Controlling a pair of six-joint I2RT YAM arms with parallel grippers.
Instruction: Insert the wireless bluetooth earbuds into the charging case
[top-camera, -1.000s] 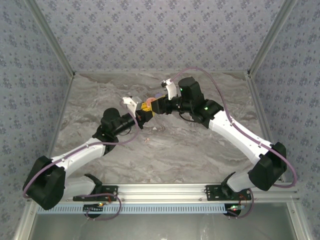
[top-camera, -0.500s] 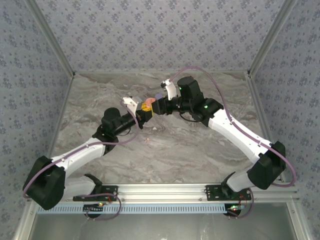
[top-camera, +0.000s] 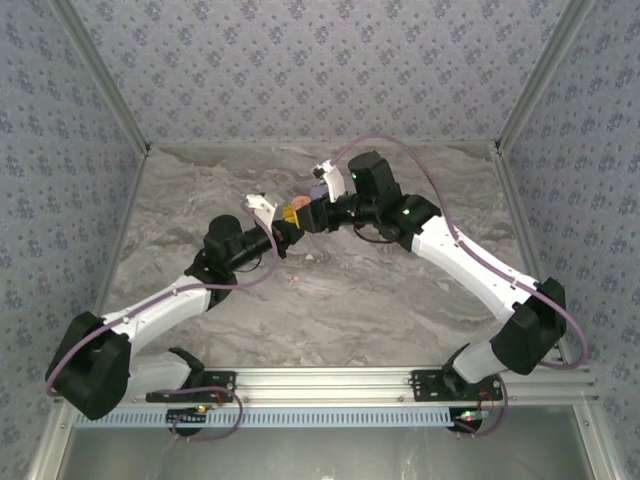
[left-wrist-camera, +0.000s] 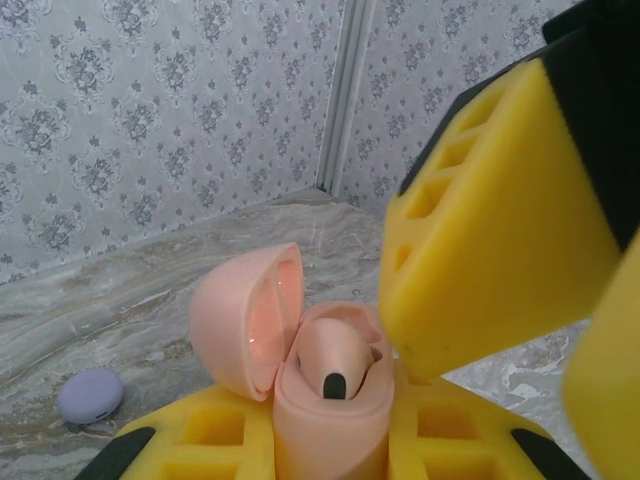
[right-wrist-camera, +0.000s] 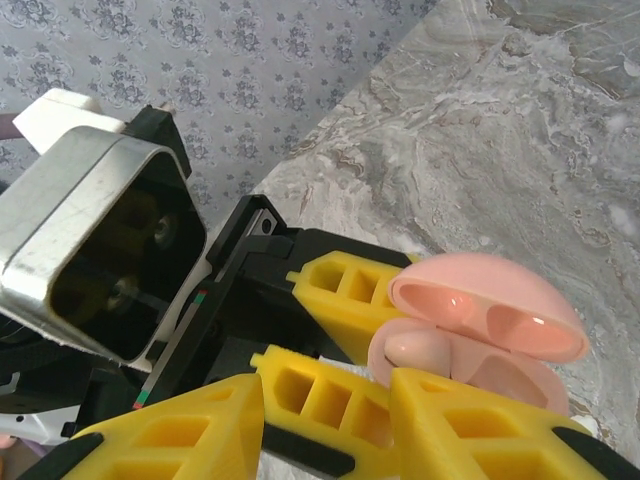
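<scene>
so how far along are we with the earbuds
Done: the pink case is open with one earbud seated in it. In hand: the left gripper clamps the case while the right gripper hovers beside it, jaws apart, empty. Left: the case's second well looks empty, and the lavender case lies shut on the table; whether its buds are in, I cannot tell.

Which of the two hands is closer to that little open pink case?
Left. The left hand is clamped on the pink case; the right hand hovers open right beside it.
</scene>
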